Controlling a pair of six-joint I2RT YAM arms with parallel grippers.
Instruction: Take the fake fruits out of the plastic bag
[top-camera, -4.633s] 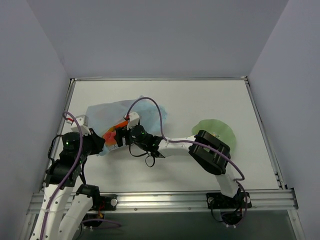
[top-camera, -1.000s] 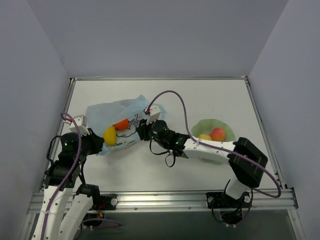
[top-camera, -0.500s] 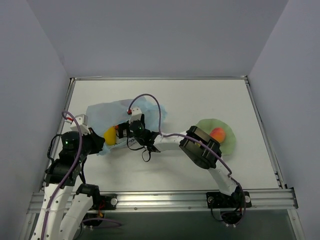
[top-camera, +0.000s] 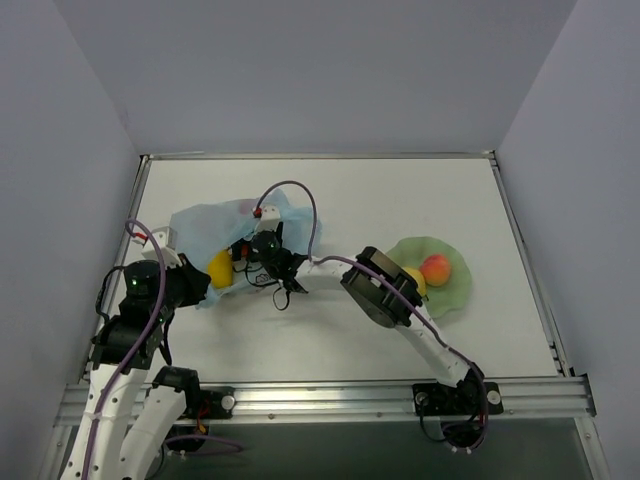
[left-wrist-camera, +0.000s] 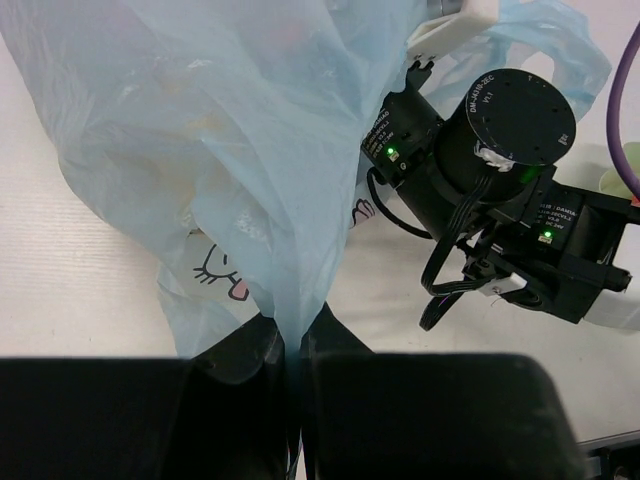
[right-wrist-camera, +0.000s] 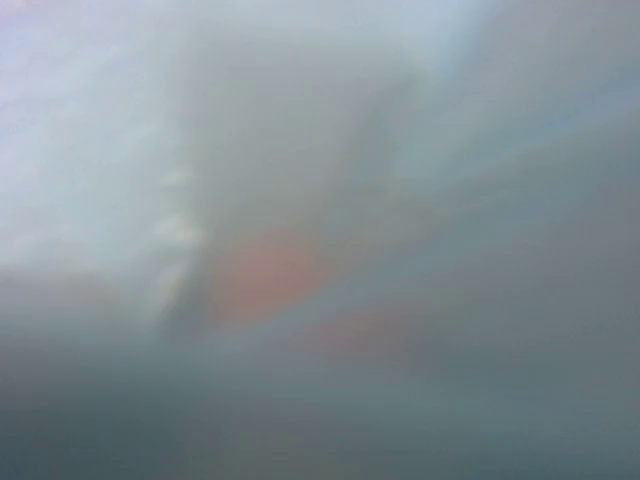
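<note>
The light-blue plastic bag (top-camera: 205, 228) lies at the left of the table. My left gripper (top-camera: 196, 284) is shut on its near edge, and the film is pinched between the black fingers in the left wrist view (left-wrist-camera: 292, 335). A yellow lemon (top-camera: 220, 269) shows at the bag's mouth. My right gripper (top-camera: 243, 256) reaches into the mouth beside the lemon, its fingers hidden by the film. The right wrist view is a blur of bag film with an orange patch (right-wrist-camera: 262, 278). A red-orange fruit (top-camera: 435, 267) and a yellow one (top-camera: 414, 276) lie in the green dish (top-camera: 456, 290).
The right arm (top-camera: 380, 290) stretches across the table's middle from the dish to the bag, with its purple cable (top-camera: 300, 195) looping above. The right arm's black wrist (left-wrist-camera: 515, 125) fills the upper right of the left wrist view. Walls close the table on three sides.
My right gripper has moved left from the bag's right edge into its mouth. The orange fruit seen there a second ago is now hidden. The left gripper has kept its hold.
</note>
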